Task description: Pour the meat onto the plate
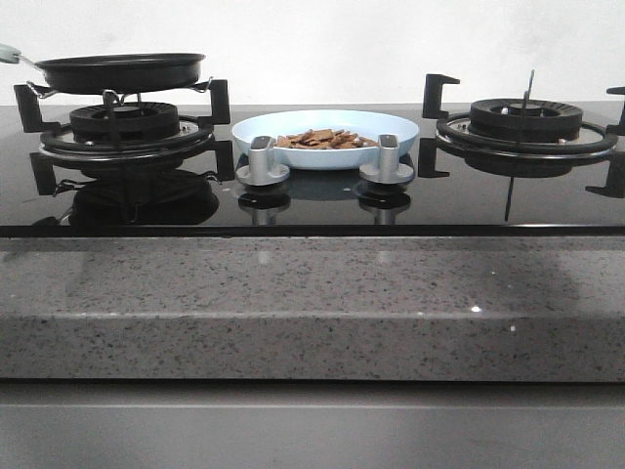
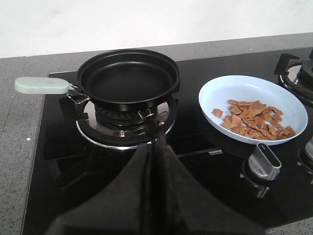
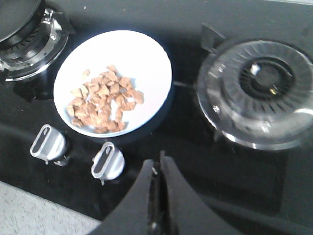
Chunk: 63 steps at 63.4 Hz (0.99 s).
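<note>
The pale-blue plate [image 1: 327, 138] sits on the black hob between the two burners, and a loose pile of tan meat strips [image 1: 322, 139] lies in it. The plate [image 2: 244, 93] and meat [image 2: 254, 120] also show in the left wrist view, and the plate [image 3: 142, 58] and meat [image 3: 103, 105] in the right wrist view. The black frying pan [image 1: 119, 70] rests empty on the left burner, its pale handle [image 2: 41, 85] pointing left. My left gripper [image 2: 157, 139] is shut and empty, held back from the pan. My right gripper [image 3: 160, 161] is shut and empty, near the plate.
Two silver knobs [image 1: 262, 161] [image 1: 387, 159] stand in front of the plate. The right burner [image 1: 525, 122] has black pan supports. A speckled grey counter edge [image 1: 312, 303] runs along the front of the hob.
</note>
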Available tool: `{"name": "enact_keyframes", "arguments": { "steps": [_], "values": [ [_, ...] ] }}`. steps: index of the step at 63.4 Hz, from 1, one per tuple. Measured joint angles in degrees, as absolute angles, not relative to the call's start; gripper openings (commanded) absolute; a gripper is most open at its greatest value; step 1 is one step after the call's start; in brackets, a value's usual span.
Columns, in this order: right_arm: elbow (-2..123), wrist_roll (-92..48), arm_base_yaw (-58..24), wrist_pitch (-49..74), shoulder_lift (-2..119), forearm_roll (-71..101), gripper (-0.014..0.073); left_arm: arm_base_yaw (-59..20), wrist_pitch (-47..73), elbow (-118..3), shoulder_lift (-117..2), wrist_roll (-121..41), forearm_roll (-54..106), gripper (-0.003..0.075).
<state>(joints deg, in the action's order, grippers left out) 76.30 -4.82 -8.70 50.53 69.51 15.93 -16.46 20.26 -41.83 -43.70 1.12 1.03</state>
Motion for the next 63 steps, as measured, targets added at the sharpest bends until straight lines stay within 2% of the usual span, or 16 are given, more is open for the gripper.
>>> {"name": "enact_keyframes", "arguments": {
  "steps": [16, 35, 48, 63],
  "values": [
    [51.96, -7.19, -8.7, 39.4, 50.52, 15.93, -0.006, -16.46, 20.26, -41.83, -43.7, 1.12, 1.03, -0.002],
    [32.69, -9.83, -8.7, 30.46, 31.42, 15.8, -0.006, -16.46, 20.26, -41.83, -43.7, 1.12, 1.03, -0.002],
    [25.28, -9.94, -8.7, 27.33, 21.89, 15.8, -0.006, -16.46, 20.26, -41.83, -43.7, 1.12, 1.03, -0.002],
    [24.88, -10.07, -8.7, 25.8, 20.64, 15.8, -0.006, -16.46, 20.26, -41.83, -43.7, 1.12, 1.03, -0.002]
  ]
}}
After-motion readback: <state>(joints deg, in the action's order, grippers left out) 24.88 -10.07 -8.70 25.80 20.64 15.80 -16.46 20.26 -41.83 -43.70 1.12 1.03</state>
